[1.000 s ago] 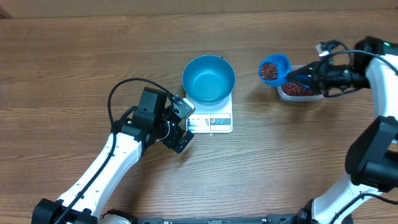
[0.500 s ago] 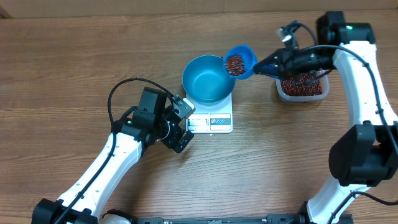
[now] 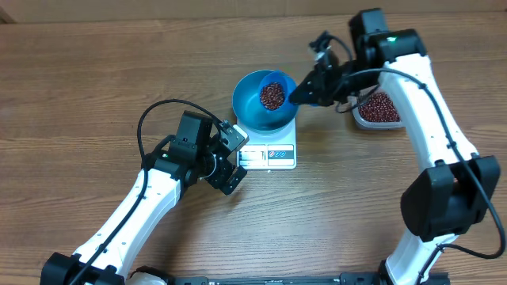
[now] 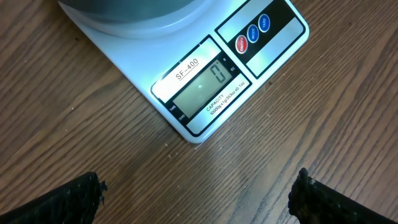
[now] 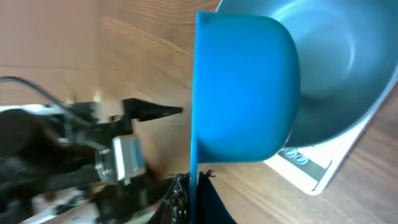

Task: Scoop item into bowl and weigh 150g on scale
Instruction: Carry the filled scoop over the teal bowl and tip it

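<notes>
Scoop over the bowl, handle pinched in my right fingers.
My right fingers (image 3: 305,91) press together on the one scoop (image 5: 242,87); its long axis runs leftward from them over the one bowl (image 3: 247,111), which sits on the one scale (image 3: 269,156). The beans (image 3: 273,95) there appear to lie in the scoop. One tub (image 3: 379,111) sits to my right. My left fingers (image 3: 235,158) stand spread.

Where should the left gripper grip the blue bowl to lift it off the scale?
Probably pinch the rim of the bowl on its left side, from above, one finger inside. It sits upright, looks too wide to span, and the right gripper holds the scoop over its right side.
</notes>
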`<action>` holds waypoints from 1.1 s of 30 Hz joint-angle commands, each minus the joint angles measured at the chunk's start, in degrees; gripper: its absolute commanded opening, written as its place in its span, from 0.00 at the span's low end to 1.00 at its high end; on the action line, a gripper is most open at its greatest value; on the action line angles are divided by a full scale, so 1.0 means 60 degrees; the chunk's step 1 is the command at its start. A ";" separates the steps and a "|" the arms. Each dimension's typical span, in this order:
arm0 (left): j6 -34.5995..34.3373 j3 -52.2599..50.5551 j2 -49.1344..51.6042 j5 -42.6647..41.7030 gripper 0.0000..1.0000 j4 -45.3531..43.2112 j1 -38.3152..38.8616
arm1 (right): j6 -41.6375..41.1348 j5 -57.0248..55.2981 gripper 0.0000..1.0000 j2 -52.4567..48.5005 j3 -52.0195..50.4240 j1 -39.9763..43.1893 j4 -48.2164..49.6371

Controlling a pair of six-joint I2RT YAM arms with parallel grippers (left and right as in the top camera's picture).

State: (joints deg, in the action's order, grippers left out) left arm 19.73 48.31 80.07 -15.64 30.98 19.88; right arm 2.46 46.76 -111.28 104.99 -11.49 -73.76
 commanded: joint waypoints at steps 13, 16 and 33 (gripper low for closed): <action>0.0073 -0.0055 0.0047 -0.0080 0.99 -0.0025 0.0058 | -0.0951 -0.6925 0.04 0.0280 0.0335 -0.2302 0.1290; 0.0073 -0.0055 0.0047 -0.0080 1.00 -0.0025 0.0058 | -0.0947 -0.8225 0.04 0.0280 0.0335 -0.2772 0.1370; 0.0073 -0.0055 0.0047 -0.0080 1.00 -0.0025 0.0058 | -0.0579 -1.1395 0.04 0.0280 0.0335 -0.4335 0.1792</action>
State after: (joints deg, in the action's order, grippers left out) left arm 19.73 48.31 80.07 -15.64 30.98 19.88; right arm -2.04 -18.13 -111.28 104.99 -36.16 -63.61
